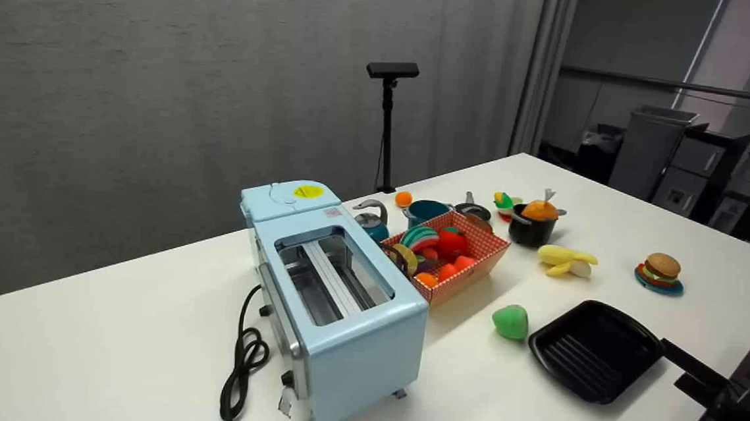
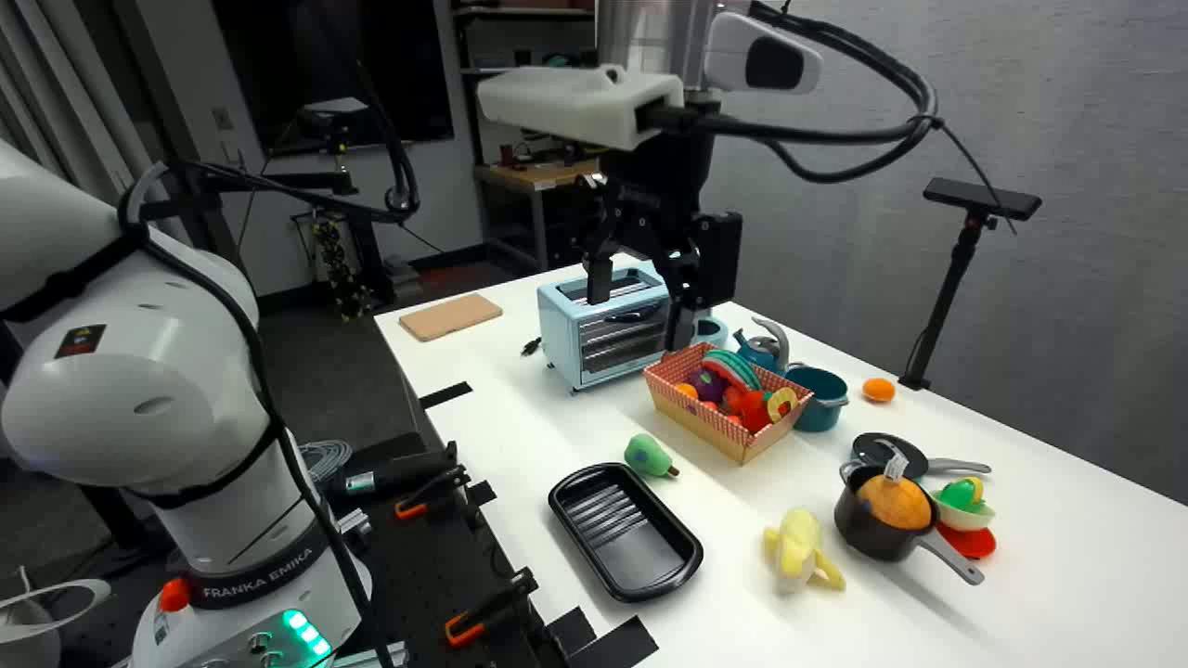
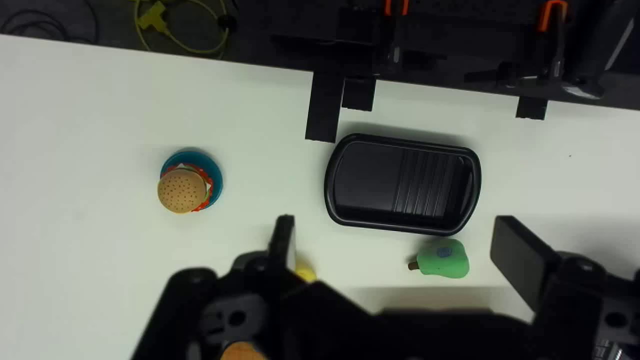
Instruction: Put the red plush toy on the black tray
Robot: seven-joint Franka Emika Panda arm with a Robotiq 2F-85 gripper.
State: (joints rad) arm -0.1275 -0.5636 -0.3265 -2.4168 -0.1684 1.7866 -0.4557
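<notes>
The black tray lies bare on the white table. It also shows in an exterior view and in the wrist view. Several red soft items lie in the orange-red basket. The largest, roundish with green on top, looks like the red plush toy and also shows in an exterior view. In the wrist view it is hidden below the gripper body. My gripper hangs high above the table, fingers wide apart with nothing between them. In the wrist view its fingertips frame the tray's near side.
The basket holds several toy fruits. A green pear lies beside the tray. The blue toaster stands near the basket. A banana, a burger on a plate and a black pot are also on the table.
</notes>
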